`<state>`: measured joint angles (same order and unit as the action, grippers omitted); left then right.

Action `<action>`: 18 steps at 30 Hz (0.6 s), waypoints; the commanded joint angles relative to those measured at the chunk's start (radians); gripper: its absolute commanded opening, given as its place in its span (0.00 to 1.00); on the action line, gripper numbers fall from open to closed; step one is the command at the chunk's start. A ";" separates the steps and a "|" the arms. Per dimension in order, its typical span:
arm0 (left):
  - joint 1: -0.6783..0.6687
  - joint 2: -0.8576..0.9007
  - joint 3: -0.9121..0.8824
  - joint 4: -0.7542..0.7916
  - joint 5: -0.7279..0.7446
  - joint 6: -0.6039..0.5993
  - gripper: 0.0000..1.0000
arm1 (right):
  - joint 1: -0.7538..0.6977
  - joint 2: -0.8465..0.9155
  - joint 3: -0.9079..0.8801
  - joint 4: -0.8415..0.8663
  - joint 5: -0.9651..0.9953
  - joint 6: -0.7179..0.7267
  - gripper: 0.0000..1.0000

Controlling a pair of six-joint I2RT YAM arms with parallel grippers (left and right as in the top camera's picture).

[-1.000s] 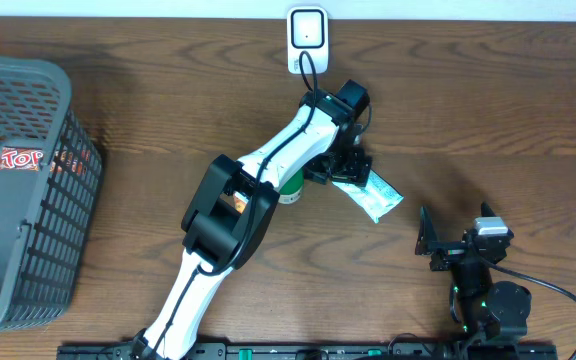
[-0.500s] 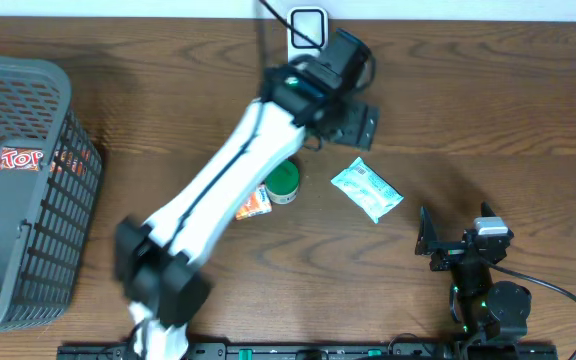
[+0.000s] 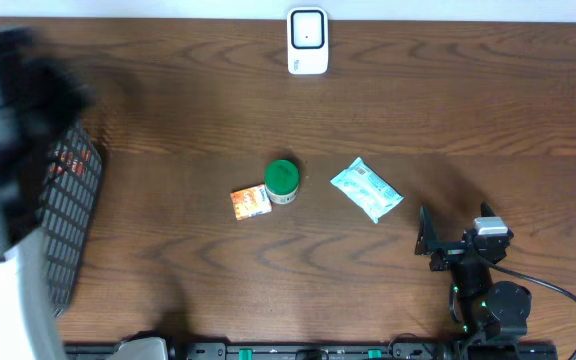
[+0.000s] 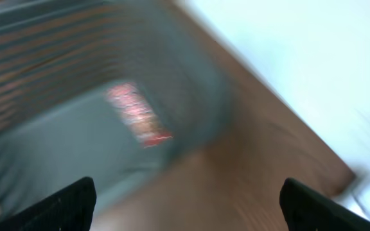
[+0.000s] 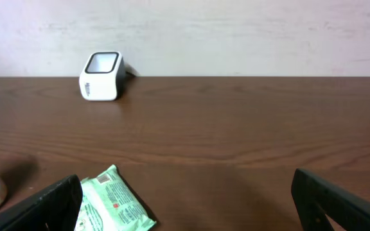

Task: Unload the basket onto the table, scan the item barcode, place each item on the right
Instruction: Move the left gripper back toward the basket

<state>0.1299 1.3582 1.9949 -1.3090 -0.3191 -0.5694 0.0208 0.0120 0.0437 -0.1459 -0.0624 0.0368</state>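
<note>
Packet (image 5: 117,203) is cut off in the right wrist view; the left arm (image 3: 3,120) is blurred over the basket (image 3: 68,205). Left gripper (image 4: 188,202) and right gripper (image 5: 188,197) are spread wide, empty.

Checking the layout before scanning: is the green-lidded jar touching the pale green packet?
No, bare table separates the green-lidded jar from the packet.

Dark brown wood grain is seen on the surface (image 3: 168,120); scanner (image 3: 307,40) white, jar lid (image 3: 282,176) green, packet (image 3: 251,201) orange, pouch (image 3: 366,189) mint.
</note>
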 commanded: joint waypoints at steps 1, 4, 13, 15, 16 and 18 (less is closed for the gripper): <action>0.219 -0.011 0.004 -0.083 -0.029 -0.200 0.91 | -0.007 -0.003 -0.003 -0.001 0.005 -0.008 0.99; 0.314 0.008 -0.016 -0.100 -0.029 -0.207 0.91 | -0.007 -0.003 -0.003 -0.001 0.005 -0.008 0.99; 0.378 0.188 -0.041 -0.088 -0.030 -0.207 0.99 | -0.007 -0.003 -0.003 -0.001 0.005 -0.008 0.99; 0.378 0.248 -0.041 -0.088 -0.030 -0.207 1.00 | -0.007 -0.003 -0.003 -0.001 0.005 -0.008 0.99; 0.378 0.280 -0.041 -0.088 -0.030 -0.207 1.00 | -0.007 -0.003 -0.003 -0.001 0.005 -0.008 0.99; 0.378 0.339 -0.041 -0.088 -0.030 -0.207 1.00 | -0.007 -0.003 -0.003 -0.001 0.005 -0.008 0.99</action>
<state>0.5026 1.6199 1.9663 -1.3922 -0.3420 -0.7631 0.0208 0.0120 0.0437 -0.1459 -0.0624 0.0368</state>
